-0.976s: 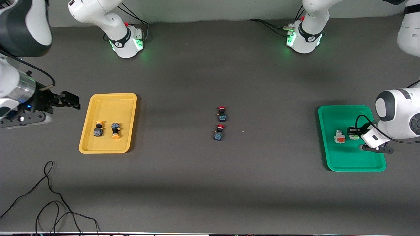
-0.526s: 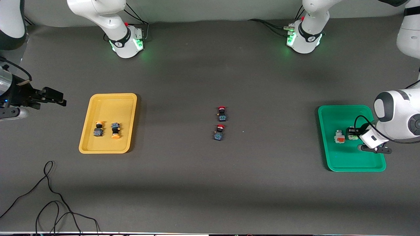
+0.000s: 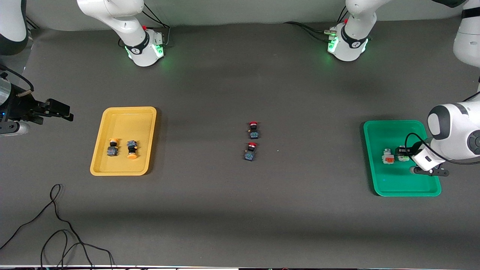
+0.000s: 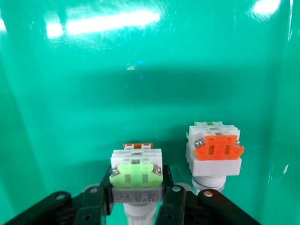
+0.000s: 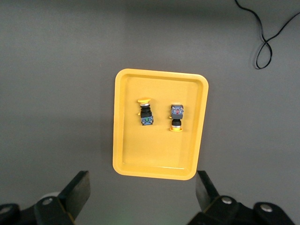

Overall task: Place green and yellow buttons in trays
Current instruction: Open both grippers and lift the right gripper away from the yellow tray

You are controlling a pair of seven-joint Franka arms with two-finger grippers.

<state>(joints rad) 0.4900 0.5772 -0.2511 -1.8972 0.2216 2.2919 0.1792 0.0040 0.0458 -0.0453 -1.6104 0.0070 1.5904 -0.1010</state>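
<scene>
The green tray (image 3: 393,183) lies at the left arm's end of the table. In it rest an orange-faced pale button (image 3: 387,156) and a green-faced pale button (image 3: 404,157), side by side. My left gripper (image 3: 402,152) is low in this tray, shut on the green-faced button (image 4: 136,176); the orange-faced one (image 4: 215,150) stands free beside it on the tray floor (image 4: 140,70). The yellow tray (image 3: 127,109) holds two yellow-capped dark buttons (image 3: 112,147) (image 3: 131,149), also in the right wrist view (image 5: 145,112) (image 5: 176,117). My right gripper (image 3: 62,110) (image 5: 143,197) is open and empty, raised over the table past the yellow tray (image 5: 159,75).
Two red-capped dark buttons (image 3: 253,129) (image 3: 250,151) lie one nearer the front camera than the other at the table's middle. A black cable (image 3: 56,225) loops on the table near the front edge at the right arm's end, also in the right wrist view (image 5: 267,37).
My right gripper has drawn back from the yellow tray toward its end of the table. My left gripper has stayed low in the green tray around the green-faced button.
</scene>
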